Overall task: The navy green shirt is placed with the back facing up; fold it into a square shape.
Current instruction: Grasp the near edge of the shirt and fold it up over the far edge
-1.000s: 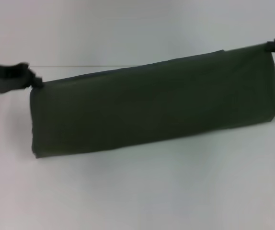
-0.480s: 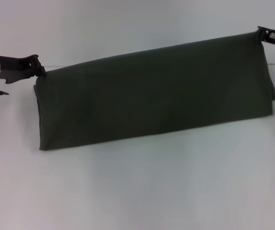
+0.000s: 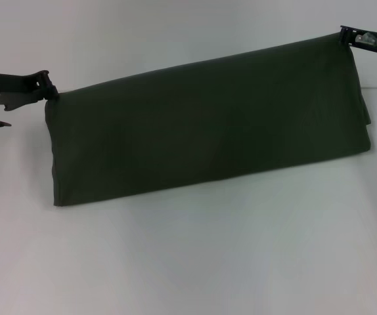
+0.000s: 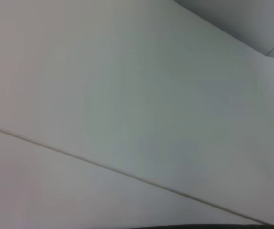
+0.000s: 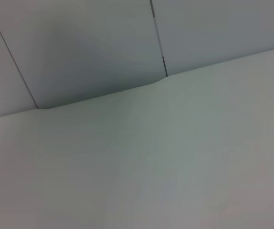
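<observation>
The navy green shirt (image 3: 208, 125) hangs as a long folded band, lifted off the white table in the head view, its plain side facing me. My left gripper (image 3: 49, 92) is shut on its upper left corner. My right gripper (image 3: 347, 36) is shut on its upper right corner, held higher. The cloth is stretched taut between them and its lower edge hangs near the table. No lettering shows. Both wrist views show only bare white surface, no shirt and no fingers.
The white table (image 3: 195, 262) spreads below and in front of the shirt. A thin seam line (image 4: 127, 174) crosses the surface in the left wrist view. Wall panels (image 5: 94, 47) meet the table edge in the right wrist view.
Both grippers have moved across the table with the shirt's top edge, the right one more. The band looks taller.
</observation>
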Controlling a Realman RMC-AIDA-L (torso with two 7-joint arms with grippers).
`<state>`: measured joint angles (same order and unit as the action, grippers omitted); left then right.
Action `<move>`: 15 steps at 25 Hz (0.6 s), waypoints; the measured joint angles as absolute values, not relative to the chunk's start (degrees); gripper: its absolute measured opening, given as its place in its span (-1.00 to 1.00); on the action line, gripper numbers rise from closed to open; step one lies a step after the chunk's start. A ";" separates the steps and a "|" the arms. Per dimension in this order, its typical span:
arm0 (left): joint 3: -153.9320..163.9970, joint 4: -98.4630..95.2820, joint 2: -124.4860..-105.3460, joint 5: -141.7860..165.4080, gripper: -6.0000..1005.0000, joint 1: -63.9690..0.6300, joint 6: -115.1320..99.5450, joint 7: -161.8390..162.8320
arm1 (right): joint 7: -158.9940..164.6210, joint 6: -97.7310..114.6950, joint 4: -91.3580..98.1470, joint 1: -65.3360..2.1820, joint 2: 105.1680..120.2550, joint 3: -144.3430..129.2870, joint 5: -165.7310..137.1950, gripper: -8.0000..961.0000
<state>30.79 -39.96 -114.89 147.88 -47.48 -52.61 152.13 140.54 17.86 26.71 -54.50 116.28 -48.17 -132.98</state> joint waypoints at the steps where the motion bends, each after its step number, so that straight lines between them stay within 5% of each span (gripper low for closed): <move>1: 30.81 -39.93 -114.93 147.88 -0.99 -47.48 -52.41 152.13 | 140.53 17.73 26.70 -54.52 116.25 -48.17 -132.98 -0.94; 15: 31.03 -39.81 -115.74 147.90 -0.83 -48.28 -49.24 151.69 | 140.53 17.11 26.54 -54.93 116.10 -49.03 -132.98 -0.86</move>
<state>31.03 -39.81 -115.74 147.90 -48.28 -49.24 151.69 140.54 17.11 26.54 -54.93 116.10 -49.03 -132.98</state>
